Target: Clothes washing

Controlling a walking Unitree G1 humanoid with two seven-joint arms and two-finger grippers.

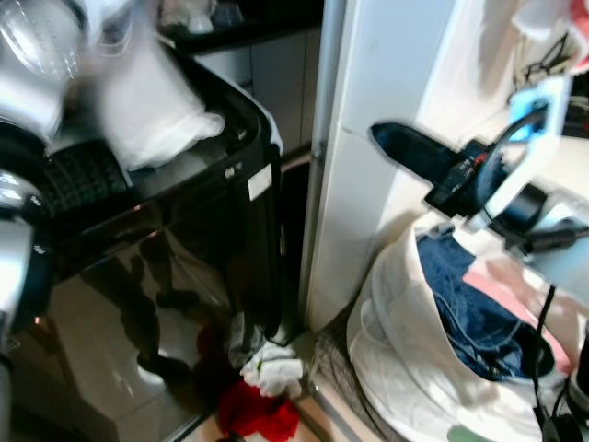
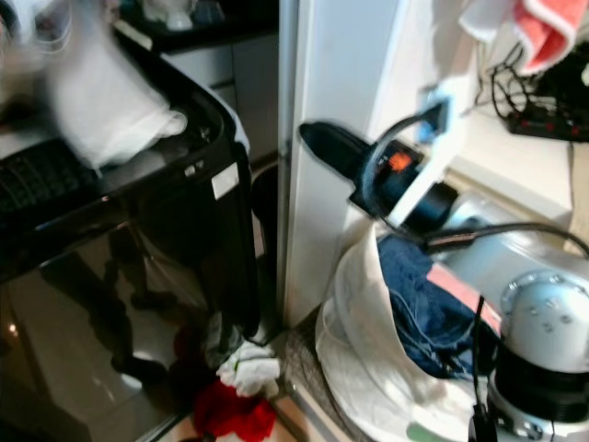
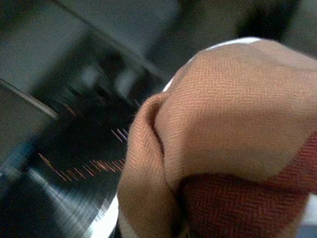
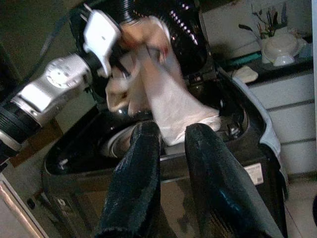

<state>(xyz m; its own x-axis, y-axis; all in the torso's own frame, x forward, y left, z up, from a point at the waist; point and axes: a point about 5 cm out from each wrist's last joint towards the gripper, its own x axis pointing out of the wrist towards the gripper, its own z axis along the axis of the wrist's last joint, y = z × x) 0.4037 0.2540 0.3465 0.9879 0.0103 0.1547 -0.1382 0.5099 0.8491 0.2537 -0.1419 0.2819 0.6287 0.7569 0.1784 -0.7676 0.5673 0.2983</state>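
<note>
- The robot is loading the wash: the left gripper [image 4: 116, 47] is holding a pale cloth [image 4: 168, 99] up over the open top of the black washing machine [image 1: 184, 239], on the left of the scene
- The left gripper is pinching the cloth at its bunched upper end, and the free end is hanging down onto the machine's rim, not yet inside the drum [image 4: 119, 141]
- From the left wrist the same fabric is showing close up as a tan and red herringbone weave, with the machine's dark lid and panel blurring behind it
- My guess is that the next move is calling for the arm to carry the cloth further over the opening, lower it and let go, making sure the trailing end is not draping over the edge
- The right gripper [image 4: 166, 148] is hovering on the right, near the white cabinet [image 1: 386, 120], its two black fingers slightly parted and holding nothing
- Below it, on the near right, a white laundry bag [image 1: 405, 368] is sitting open with blue denim [image 1: 469, 313] and something pink [image 1: 515, 285] still in it, so more loads are waiting
- A white garment [image 1: 273, 366] and a red garment [image 1: 258, 410] are lying on the floor at the foot of the machine, between it and the bag
</note>
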